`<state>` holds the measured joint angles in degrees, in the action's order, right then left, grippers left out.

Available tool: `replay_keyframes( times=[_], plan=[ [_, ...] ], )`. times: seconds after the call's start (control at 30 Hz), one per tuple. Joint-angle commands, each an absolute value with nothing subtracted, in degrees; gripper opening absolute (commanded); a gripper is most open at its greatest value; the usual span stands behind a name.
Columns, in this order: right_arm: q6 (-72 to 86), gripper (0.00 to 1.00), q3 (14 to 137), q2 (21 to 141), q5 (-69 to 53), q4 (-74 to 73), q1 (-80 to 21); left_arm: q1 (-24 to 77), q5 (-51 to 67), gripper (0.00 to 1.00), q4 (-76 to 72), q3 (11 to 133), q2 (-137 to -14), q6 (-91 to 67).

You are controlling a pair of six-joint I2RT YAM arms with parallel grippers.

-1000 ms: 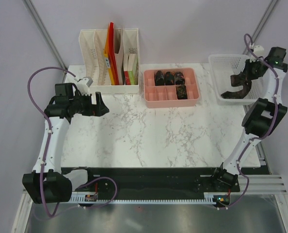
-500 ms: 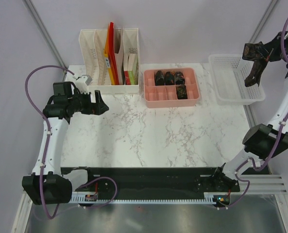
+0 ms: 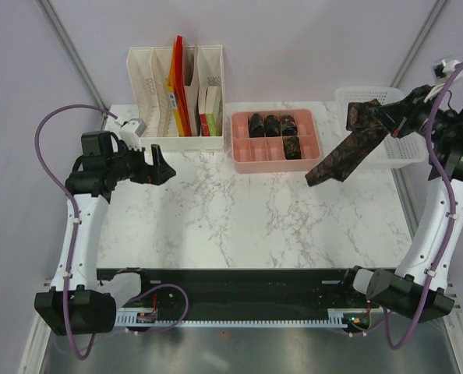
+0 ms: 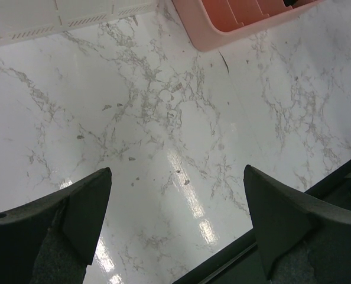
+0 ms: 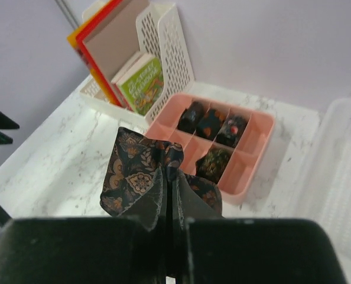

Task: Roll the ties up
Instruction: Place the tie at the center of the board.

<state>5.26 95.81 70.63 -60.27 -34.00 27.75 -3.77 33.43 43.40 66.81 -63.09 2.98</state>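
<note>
A long dark tie [image 3: 347, 149] with an orange-brown pattern hangs in the air, slanting down to the left between the pink tray [image 3: 275, 165] and the white basket [image 3: 404, 153]. My right gripper [image 3: 384, 115] is shut on its upper end. In the right wrist view the fabric [image 5: 134, 171] bunches out past my closed gripper [image 5: 174, 198]. Several rolled ties [image 3: 272, 125] sit in the tray's compartments, and also show from the right wrist [image 5: 214, 125]. My left gripper [image 3: 166, 167] hovers open over the table's left side, with only bare marble between its fingers [image 4: 87, 207].
A white file organizer [image 3: 177, 97] with books and folders stands at the back left, beside the tray. The marble tabletop [image 3: 239, 218] ends at a black rail [image 3: 239, 284] along the near edge. A purple wall stands behind.
The right arm lifted the tie out of the white basket, swung it up, then left over the table. The left arm barely moved.
</note>
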Motion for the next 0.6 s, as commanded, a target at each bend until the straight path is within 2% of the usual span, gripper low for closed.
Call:
replay_keyframes(
  times=[0.0, 0.1, 0.17, 0.23, 0.33, 0.37, 0.4, 0.43, 0.47, 0.5, 0.57],
  plan=[
    [-5.17, 0.0, 89.74, 69.96, -55.03, -41.74, 25.67, -3.87, 34.81, 1.0, 41.48, 66.45, -60.65, 5.97],
    [-8.0, 0.0, 86.67, 68.21, -49.69, -45.17, 22.95, -3.78, 34.28, 1.0, 41.4, 65.74, -60.12, 6.42],
    [-6.52, 0.0, 79.48, 65.23, -46.95, -44.48, 17.08, -3.87, 34.37, 1.0, 41.22, 65.39, -60.29, 6.33],
    [-0.55, 0.0, 69.06, 60.85, -40.54, -37.06, 7.77, -3.87, 34.89, 1.0, 40.87, 65.22, -60.47, 6.15],
    [9.35, 0.0, 60.24, 58.54, -29.85, -26.5, -7.08, -3.87, 35.59, 1.0, 40.08, 64.6, -60.38, 5.54],
    [11.67, 0.08, 58.99, 58.97, -26.84, -24.28, -11.03, -3.87, 35.86, 0.99, 39.9, 64.34, -60.38, 5.45],
    [13.78, 0.26, 58.28, 59.67, -25.07, -22.34, -18.82, -3.87, 35.77, 1.0, 39.64, 64.34, -60.29, 5.28],
    [15.71, 0.74, 58.18, 61.5, -21.74, -19.98, -22.55, -3.87, 36.03, 1.0, 39.64, 64.25, -60.38, 5.27],
    [15.82, 0.9, 58.88, 62.65, -20.23, -19.86, -25.89, -3.87, 36.04, 0.99, 39.29, 64.07, -60.29, 5.45],
    [15.21, 0.98, 59.93, 63.8, -19.34, -20.04, -29.41, -3.87, 35.77, 0.99, 39.11, 64.07, -60.21, 5.71],
    [10.13, 0.98, 63.62, 66.79, -19.16, -22.66, -29.44, -3.87, 36.56, 1.0, 39.63, 63.9, -60.03, 7.2]
  ],
)
